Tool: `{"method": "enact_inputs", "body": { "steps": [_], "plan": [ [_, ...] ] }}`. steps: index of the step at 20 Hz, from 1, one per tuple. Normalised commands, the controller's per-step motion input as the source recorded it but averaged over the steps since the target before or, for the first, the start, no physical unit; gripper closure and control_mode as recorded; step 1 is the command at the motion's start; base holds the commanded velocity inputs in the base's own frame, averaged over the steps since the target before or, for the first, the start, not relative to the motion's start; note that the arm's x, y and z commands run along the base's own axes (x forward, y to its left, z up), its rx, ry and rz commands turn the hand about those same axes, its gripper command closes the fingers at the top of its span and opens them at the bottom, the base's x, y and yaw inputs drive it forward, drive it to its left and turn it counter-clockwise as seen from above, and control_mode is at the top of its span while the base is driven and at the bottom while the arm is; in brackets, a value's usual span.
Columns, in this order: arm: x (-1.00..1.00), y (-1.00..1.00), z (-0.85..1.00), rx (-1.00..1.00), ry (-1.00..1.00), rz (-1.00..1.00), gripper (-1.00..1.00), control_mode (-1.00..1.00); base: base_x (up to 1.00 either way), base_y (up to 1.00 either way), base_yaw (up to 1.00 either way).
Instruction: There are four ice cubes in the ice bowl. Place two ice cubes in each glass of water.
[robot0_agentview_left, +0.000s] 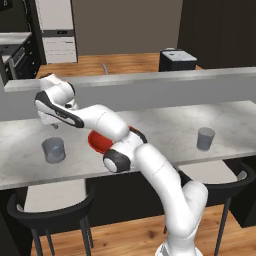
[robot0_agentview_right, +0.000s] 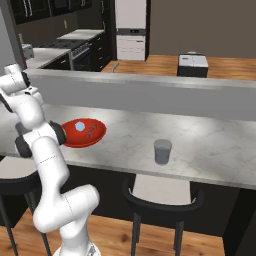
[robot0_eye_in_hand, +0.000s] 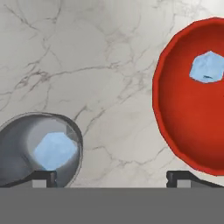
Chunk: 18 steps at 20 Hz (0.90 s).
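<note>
One ice cube (robot0_eye_in_hand: 54, 151) is lying inside the grey glass of water (robot0_eye_in_hand: 39, 151) at the lower left of the hand view, and a second ice cube (robot0_eye_in_hand: 208, 67) is sitting in the red ice bowl (robot0_eye_in_hand: 183, 127) at the right edge of that view. In the right base view the ice bowl (robot0_agentview_right: 80, 134) is resting on the marble tabletop (robot0_agentview_right: 210, 135) at centre left, with a pale ice cube (robot0_agentview_right: 79, 126) showing near its middle. A second glass of water (robot0_agentview_right: 162, 151) is standing well apart, right of centre. In the left base view the near glass (robot0_agentview_left: 53, 150) is sitting at the left of the frame, the bowl (robot0_agentview_left: 100, 142) is partly hidden behind the white arm, and the other glass (robot0_agentview_left: 205, 138) is standing at the right. The claw (robot0_eye_in_hand: 111, 177) is hanging above the tabletop between glass and bowl, its jaws spread wide and gripping nothing.
</note>
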Motion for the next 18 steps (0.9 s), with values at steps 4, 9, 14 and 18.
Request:
{"method": "enact_inputs", "body": {
  "steps": [4,9,14,18],
  "plan": [
    [-0.99,-0.33,0.36,0.00,-0.01,0.05,-1.00,-1.00,0.00,0.00,0.00],
    [-0.82,-0.81,0.04,0.00,0.00,0.00,-1.00,-1.00,0.00,0.00,0.00],
    [-0.66,-0.98,-0.15,0.00,0.00,0.00,-1.00,-1.00,0.00,0.00,0.00],
    [-0.85,-0.87,-0.44,0.00,-0.02,0.00,-1.00,-1.00,0.00,0.00,0.00]
  ]
}}
